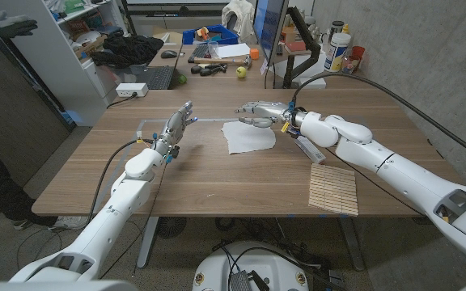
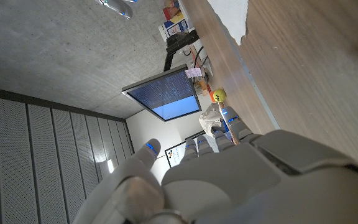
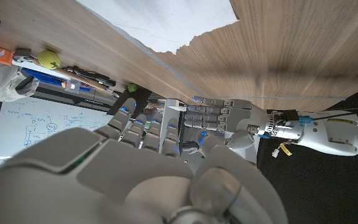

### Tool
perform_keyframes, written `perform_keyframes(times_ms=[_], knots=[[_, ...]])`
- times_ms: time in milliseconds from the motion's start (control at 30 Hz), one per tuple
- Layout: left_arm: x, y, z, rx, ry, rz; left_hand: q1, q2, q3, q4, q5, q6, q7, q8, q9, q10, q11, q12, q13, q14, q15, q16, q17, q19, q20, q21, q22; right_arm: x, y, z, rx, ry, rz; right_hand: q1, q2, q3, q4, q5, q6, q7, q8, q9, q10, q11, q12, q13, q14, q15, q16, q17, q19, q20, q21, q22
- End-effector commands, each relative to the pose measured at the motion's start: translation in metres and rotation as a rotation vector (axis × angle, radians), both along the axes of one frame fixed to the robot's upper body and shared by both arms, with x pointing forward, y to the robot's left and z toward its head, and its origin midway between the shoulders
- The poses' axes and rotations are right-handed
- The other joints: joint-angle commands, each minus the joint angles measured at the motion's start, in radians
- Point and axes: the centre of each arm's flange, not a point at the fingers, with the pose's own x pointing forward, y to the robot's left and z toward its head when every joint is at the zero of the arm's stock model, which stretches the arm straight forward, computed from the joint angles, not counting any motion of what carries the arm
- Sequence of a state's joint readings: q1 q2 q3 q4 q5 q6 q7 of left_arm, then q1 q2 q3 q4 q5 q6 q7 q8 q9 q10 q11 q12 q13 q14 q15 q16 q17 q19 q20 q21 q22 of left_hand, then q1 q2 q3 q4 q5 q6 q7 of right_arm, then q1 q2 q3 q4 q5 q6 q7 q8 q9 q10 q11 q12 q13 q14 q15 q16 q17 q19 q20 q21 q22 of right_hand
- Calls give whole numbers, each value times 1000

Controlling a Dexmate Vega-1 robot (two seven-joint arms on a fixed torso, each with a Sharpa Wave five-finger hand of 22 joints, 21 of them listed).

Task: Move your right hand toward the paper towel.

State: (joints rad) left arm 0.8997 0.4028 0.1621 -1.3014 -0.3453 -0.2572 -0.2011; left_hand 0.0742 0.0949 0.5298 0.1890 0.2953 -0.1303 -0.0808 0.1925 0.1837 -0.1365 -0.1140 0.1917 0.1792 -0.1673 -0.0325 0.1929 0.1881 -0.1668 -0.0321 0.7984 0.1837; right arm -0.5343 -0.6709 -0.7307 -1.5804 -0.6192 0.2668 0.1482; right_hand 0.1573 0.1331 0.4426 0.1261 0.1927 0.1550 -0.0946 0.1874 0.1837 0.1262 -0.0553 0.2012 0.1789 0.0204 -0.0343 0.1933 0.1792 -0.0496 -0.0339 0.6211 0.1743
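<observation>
Where the left arm reaches in over the wooden table (image 1: pixel 217 174), the left hand (image 1: pixel 176 128) hangs above the boards with its fingers spread and nothing in them, well apart from the towel (image 1: pixel 247 136). The towel is a thin white sheet, roughly square with a ragged torn edge, lying flat near the table's middle; the left wrist view catches that same jagged edge (image 2: pixel 232 15) against the wood grain. The right hand (image 1: pixel 259 112) sits at the towel's far edge, well above it, palm down, fingers stretched toward the left and slightly apart, holding nothing; the fingertips do not touch the paper. In the right wrist view the towel (image 3: pixel 160 22) shows beyond the right hand's (image 3: pixel 129 168) knuckles, with the left hand (image 3: pixel 219 118) facing it. Near the right forearm a slatted mat (image 1: pixel 334 190) of pale wooden strips lies flat on the table. On the desk behind, a blue bin (image 1: pixel 210 35) holds small objects too small to make out.
</observation>
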Motion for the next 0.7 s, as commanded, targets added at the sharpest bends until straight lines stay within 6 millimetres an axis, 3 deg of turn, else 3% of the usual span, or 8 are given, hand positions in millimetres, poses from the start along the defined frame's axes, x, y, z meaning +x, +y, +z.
perform_keyframes(times_ms=[33, 700], knots=[[-1, 1, -1, 9, 0, 2, -11, 83, 9, -3, -5, -2, -10, 1, 2, -7, -3, 3, 1, -60, -42, 8, 4, -119, -48, -1, 2, 3, 11, 0, -53, 3, -5, 8, 45, -3, 8, -3, -7, -4, -4, 5, -1, -10, -2, 4, 41, -61, 21, 3, 7, -46, -2, 5], [-1, 1, -2, 7, -2, -1, -12, 83, 11, -3, -6, -4, -12, 1, 3, -9, -4, 2, 1, -59, -41, 7, 4, -119, -45, -3, 2, 9, 24, 0, -101, 6, -8, 6, 44, -7, 11, -3, -11, -6, -2, 5, -2, -10, -1, 4, 29, -59, 12, 5, 16, -44, -5, 5]])
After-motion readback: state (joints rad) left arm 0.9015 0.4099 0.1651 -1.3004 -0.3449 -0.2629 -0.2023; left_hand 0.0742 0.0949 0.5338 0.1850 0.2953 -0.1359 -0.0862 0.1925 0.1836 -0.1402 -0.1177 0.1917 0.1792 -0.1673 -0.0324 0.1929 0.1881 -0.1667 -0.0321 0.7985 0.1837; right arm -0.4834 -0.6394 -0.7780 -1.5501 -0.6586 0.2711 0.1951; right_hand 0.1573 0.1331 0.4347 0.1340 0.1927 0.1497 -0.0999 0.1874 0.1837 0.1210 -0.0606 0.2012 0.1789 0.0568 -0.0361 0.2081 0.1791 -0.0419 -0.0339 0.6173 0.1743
